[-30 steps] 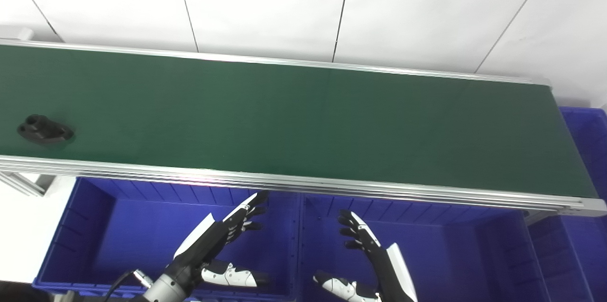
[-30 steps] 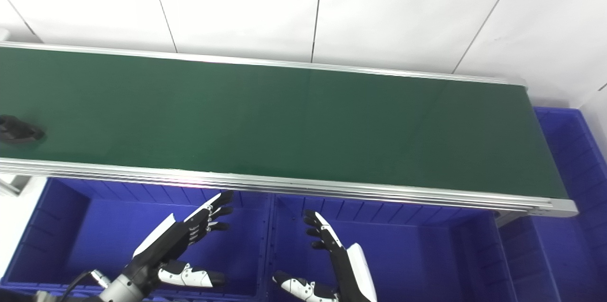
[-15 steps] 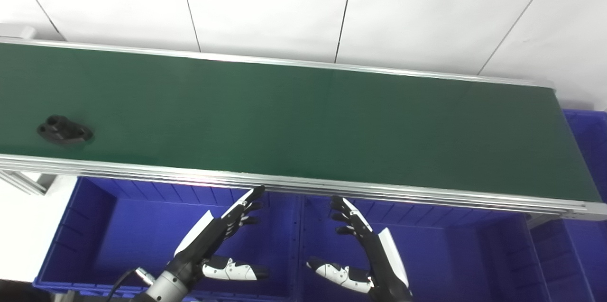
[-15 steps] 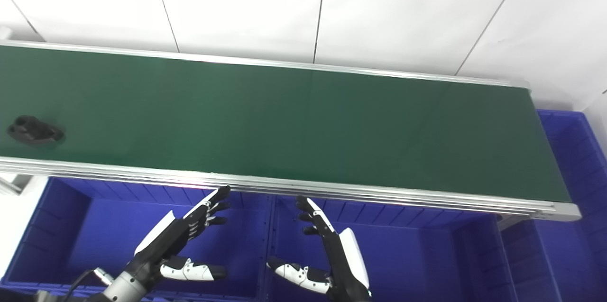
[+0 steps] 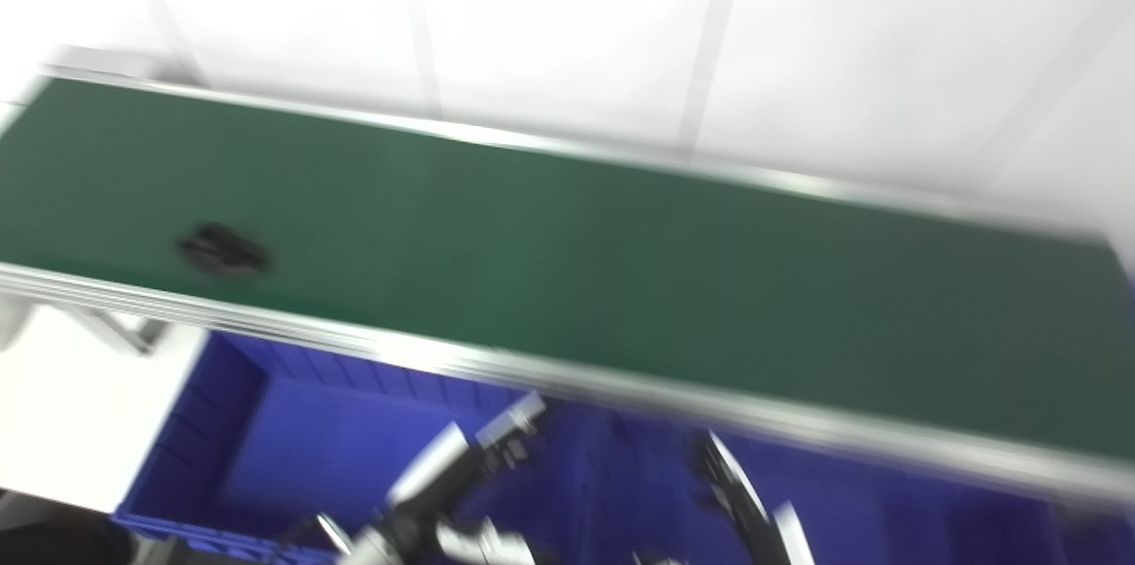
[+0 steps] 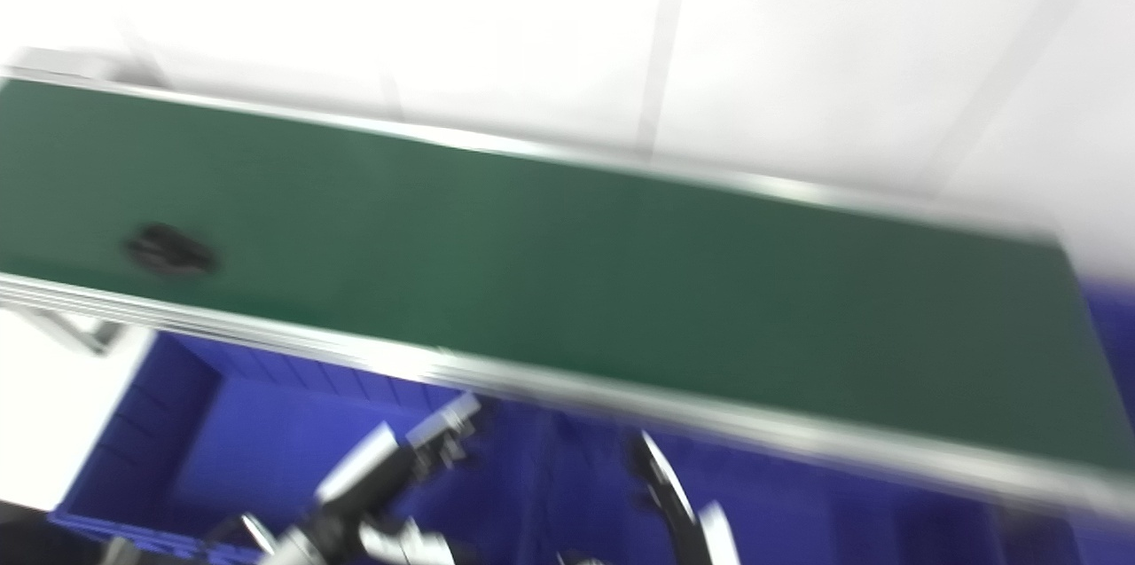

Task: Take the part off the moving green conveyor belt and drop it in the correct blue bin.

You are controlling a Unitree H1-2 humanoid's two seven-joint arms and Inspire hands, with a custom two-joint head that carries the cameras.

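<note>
Left eye view: part [image 5: 223,250] lies well apart from left hand [image 5: 461,481].

A white panelled wall [image 5: 567,24] fills the upper half of the frame, split by thin seams [image 5: 709,42] that run down at slight slants and look soft and smeared in the blur. Bright, even light washes the panels nearly to pure white toward the upper left. At the lower left of the frame lies a patch of pale floor [image 5: 80,423], and just above it a grey metal support leg [image 5: 120,333] shows against that floor.
</note>
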